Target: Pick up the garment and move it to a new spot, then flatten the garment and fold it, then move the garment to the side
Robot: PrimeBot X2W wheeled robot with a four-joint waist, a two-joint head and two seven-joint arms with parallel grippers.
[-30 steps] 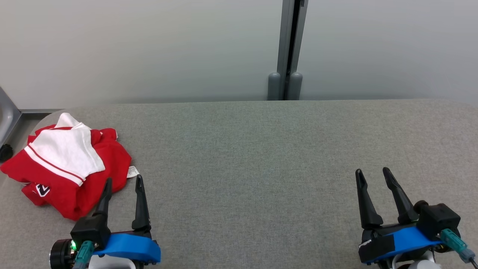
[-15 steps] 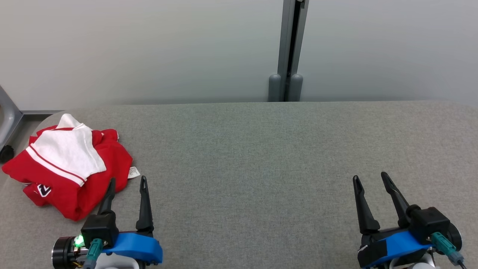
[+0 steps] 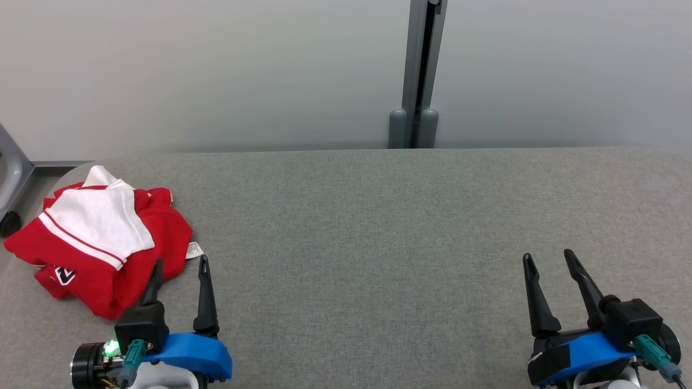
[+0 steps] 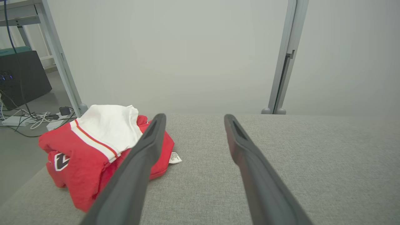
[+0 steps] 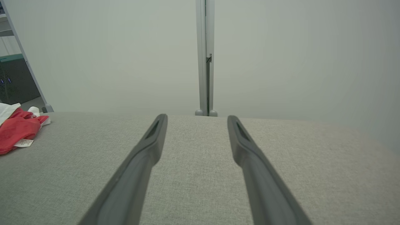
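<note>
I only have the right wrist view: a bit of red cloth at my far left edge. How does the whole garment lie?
Observer: The garment is a crumpled red heap with a white panel on top, at the left end of the table.
Operator: Where is the left tool relative to it?
Observer: The left tool is open at the heap's near right edge, gripping nothing; I cannot tell whether it touches the cloth.
Operator: Any mark to orient by?
Observer: A black and white logo shows on the heap's near left fold.
</note>
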